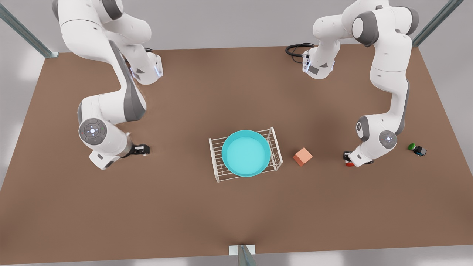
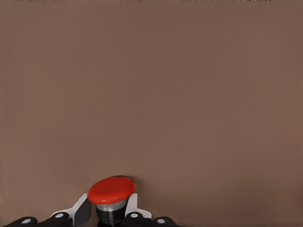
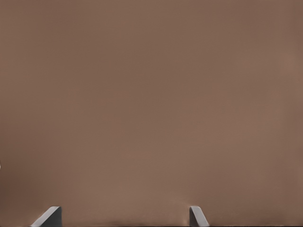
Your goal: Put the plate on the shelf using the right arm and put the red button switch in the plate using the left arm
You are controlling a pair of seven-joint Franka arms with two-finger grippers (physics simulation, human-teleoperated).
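Altogether the brown desk carries one plate, one shelf, one salmon-orange cube and two button switches, with two arms reaching over it. The turquoise plate lies flat on the gridded top of the white wire shelf, near the desk's middle, and nothing lies in the plate. The cube sits on the desk at about three o'clock from the shelf, near it but apart.

Farther out at three o'clock is the red button switch, and the left hand is down at the desk around it. In the left wrist view the two fingers stand on either side of the switch's dark body under the red cap (they seem to touch it, though the contact itself is hard to make out). The green-capped switch lies on the desk beyond that arm, at three o'clock again, well apart from the red one.

The right hand is low over bare desk at nine o'clock from the shelf, well apart from it. Its fingers are spread wide with nothing between them.
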